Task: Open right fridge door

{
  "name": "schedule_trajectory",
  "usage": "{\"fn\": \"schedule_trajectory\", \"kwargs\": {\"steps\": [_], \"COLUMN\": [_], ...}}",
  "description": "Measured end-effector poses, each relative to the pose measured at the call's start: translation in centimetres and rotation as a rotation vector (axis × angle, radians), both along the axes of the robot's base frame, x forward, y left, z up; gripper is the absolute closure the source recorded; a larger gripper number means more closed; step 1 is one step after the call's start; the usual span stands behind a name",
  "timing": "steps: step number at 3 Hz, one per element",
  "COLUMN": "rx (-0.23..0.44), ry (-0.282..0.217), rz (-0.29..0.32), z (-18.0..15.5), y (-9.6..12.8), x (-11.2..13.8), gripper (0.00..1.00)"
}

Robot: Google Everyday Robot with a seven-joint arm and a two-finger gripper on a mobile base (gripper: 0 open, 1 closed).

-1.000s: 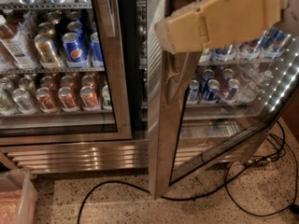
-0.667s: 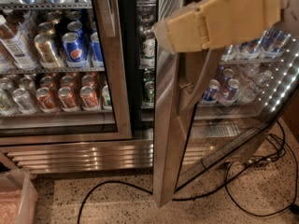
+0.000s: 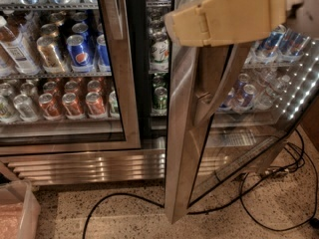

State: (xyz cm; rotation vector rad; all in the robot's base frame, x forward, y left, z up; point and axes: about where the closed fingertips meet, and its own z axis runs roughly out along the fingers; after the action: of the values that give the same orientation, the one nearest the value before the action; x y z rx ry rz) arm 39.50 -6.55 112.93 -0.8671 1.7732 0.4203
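Beige claw (image 3: pixel 219 16) seemingly at the handle (image 3: pixel 222 81) of the ajar right fridge door (image 3: pixel 179 148); grip: cannot tell.

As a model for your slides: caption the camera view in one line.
Gripper at top right, by the right fridge door, which stands ajar beside the shut left door.

We see brushed steel framing glossy clear glass on the right fridge door (image 3: pixel 180 133); our end effector (image 3: pixel 219 16), matt tan plastic, sits near its top.
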Motion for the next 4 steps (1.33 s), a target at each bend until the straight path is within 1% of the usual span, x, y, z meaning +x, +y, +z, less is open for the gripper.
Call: {"fn": "schedule_trajectory", "kwargs": {"steps": [1, 2, 3, 4], "rx": [0.0, 0.0, 0.0, 0.0], "ry": [0.0, 0.0, 0.0, 0.0], "rz": [0.0, 0.0, 0.0, 0.0], "z": [0.0, 0.0, 0.0, 0.0], "y": [0.0, 0.0, 0.0, 0.0], "x": [0.0, 0.0, 0.0, 0.0], "gripper": [0.51, 0.47, 0.35, 0.16]}}
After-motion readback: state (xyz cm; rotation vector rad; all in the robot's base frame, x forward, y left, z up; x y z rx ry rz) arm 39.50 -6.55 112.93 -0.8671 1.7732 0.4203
